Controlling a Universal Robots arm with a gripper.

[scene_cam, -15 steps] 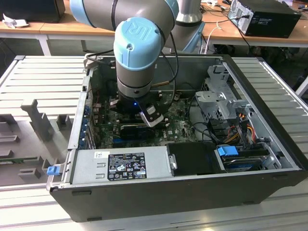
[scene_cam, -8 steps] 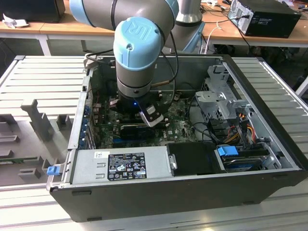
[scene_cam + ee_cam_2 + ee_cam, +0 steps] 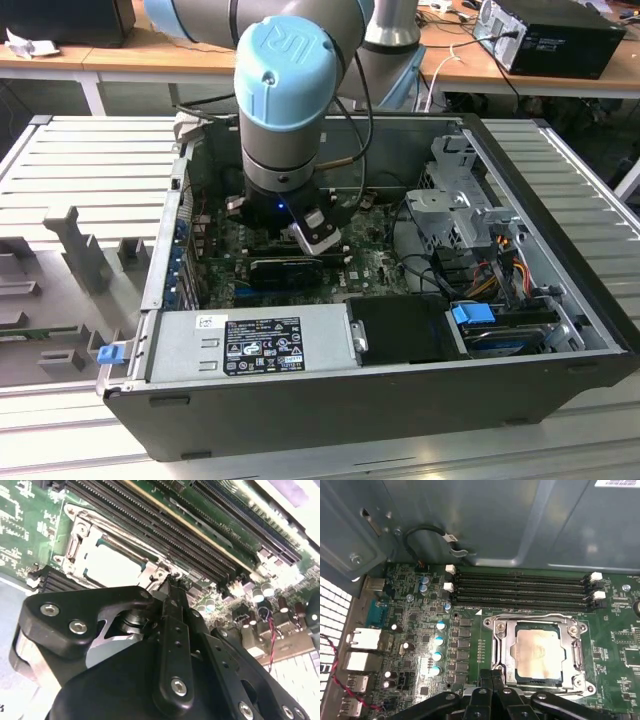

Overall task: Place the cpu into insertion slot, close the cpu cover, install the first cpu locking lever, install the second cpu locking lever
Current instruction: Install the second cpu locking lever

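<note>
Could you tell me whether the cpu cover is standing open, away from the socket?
No, in the first wrist view the cpu cover lies flat over the socket, with the cpu showing through its square window.

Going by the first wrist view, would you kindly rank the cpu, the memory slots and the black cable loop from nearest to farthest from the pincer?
1. The cpu, seated under the closed cpu cover, just beyond the pincer.
2. The memory slots, across the socket.
3. The black cable loop, on the case wall past the board.

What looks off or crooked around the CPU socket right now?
Nothing stands out. The cpu sits flat and square in the socket, the cpu cover lies down around it, and the gripper is at the cover's edge.
</note>
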